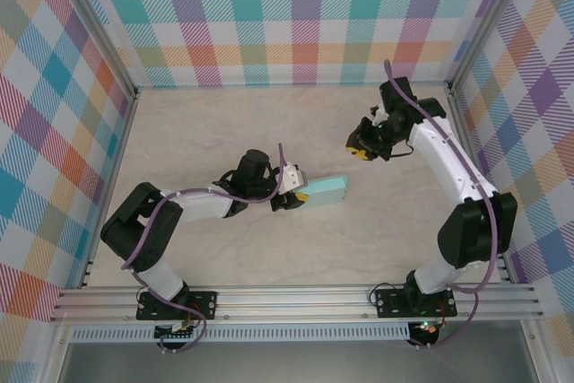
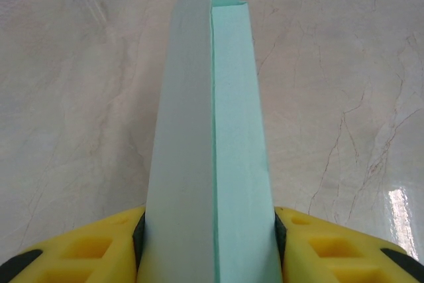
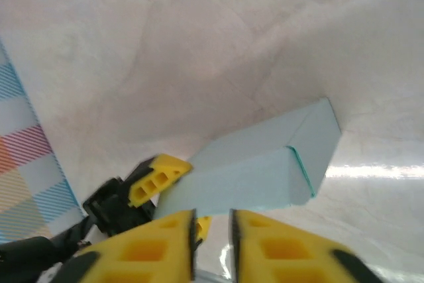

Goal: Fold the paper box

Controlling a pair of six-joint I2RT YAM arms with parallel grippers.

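Bright even light (glare, soft blur)

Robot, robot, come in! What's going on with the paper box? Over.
Left end effector clamped on one end of paper box. Box folded into shape. Right end effector shut, empty, standing off.

The table top (image 1: 269, 257) is a pale beige surface with thin veins like marble, and it is glossy enough that a bright patch of light (image 2: 401, 207) reflects on it. Walls stand around it at the back (image 1: 296, 15), the left (image 1: 54, 132) and the right (image 1: 538, 114), all covered with a checked pattern in pastel colours. Aluminium posts (image 1: 94, 24) run along the corners, and an aluminium rail (image 1: 296, 300) crosses the near edge.
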